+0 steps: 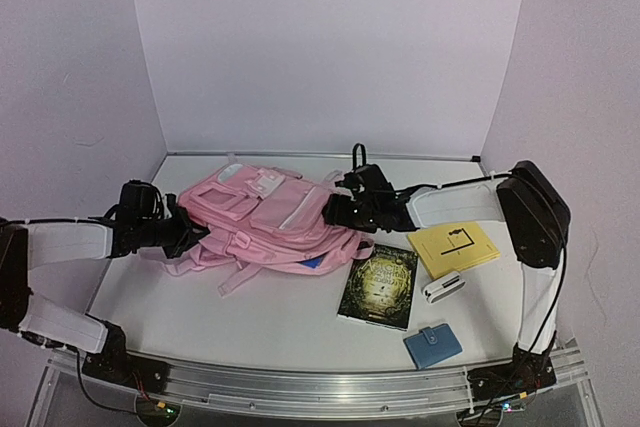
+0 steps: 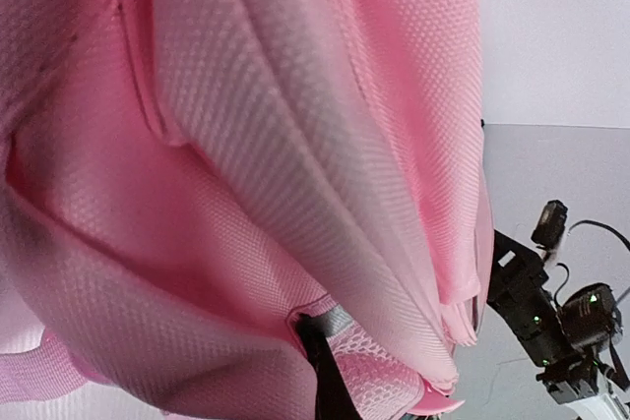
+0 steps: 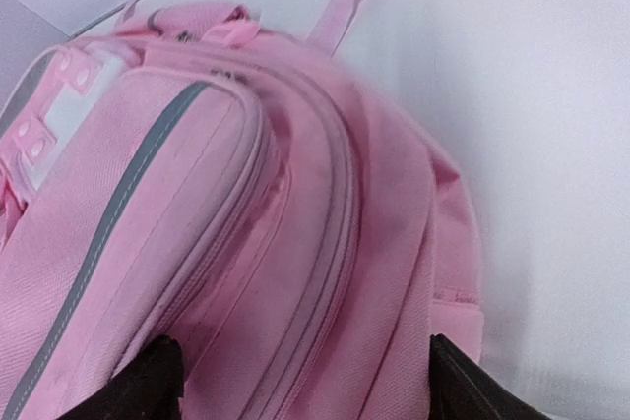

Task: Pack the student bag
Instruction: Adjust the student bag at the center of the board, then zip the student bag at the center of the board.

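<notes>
The student bag (image 1: 265, 215), a large pink fabric backpack with pale grey-white trim strips and front zip pockets, lies flat on the white bench (image 1: 250, 317), left of centre and toward the back wall, front pockets up. Its pink straps trail off the near edge toward the arms.

The left claw (image 1: 188, 234) sits at the bag's left edge, closed tight on a fold of pink fabric. In the left wrist view the weave fills nearly the whole frame, and one dark finger (image 2: 320, 371) shows at the bottom with mesh cloth bunched round it.

The right claw (image 1: 338, 209) is at the bag's right side with its jaws spread wide. In the right wrist view the two dark fingertips (image 3: 148, 386) stand far apart at the bottom corners, the bag's zipped side panels lying between them. Whether either tip presses the cloth cannot be told.

To the right of the bag lie four loose things:
- a dark paperback book with a gold ornamented cover (image 1: 378, 287), just beside the bag's near right corner
- a yellow booklet (image 1: 455, 247) behind it, near the right arm
- a small white case (image 1: 443, 288) between the book and the booklet
- a blue wallet (image 1: 432, 345) nearest the front edge

A small blue patch (image 1: 313, 263) peeks from under the bag's near edge; what it is cannot be told.
</notes>
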